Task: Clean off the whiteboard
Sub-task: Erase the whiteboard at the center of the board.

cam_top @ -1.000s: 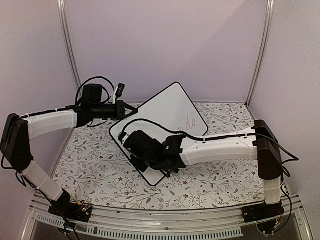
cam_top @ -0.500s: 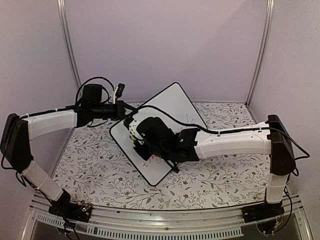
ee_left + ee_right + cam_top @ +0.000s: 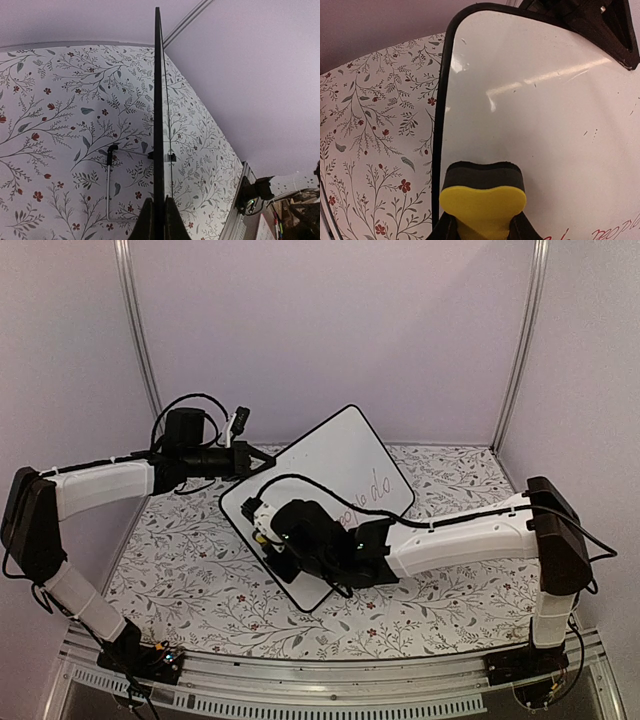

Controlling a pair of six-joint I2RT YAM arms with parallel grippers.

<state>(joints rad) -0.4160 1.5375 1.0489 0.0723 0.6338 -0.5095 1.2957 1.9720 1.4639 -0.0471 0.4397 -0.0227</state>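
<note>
Black-framed whiteboard [image 3: 535, 115], seemingly facing right tool [image 3: 482, 225]

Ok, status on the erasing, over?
Left pincer shut on whiteboard edge. Right pincer shut on yellow eraser, over board face. Red writing unerased. Nothing blocking.

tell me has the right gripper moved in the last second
Yes. Against the whiteboard, which stayed put, the right gripper slid up the board away from the arm bases, then came back down, ending about where it started.
</note>
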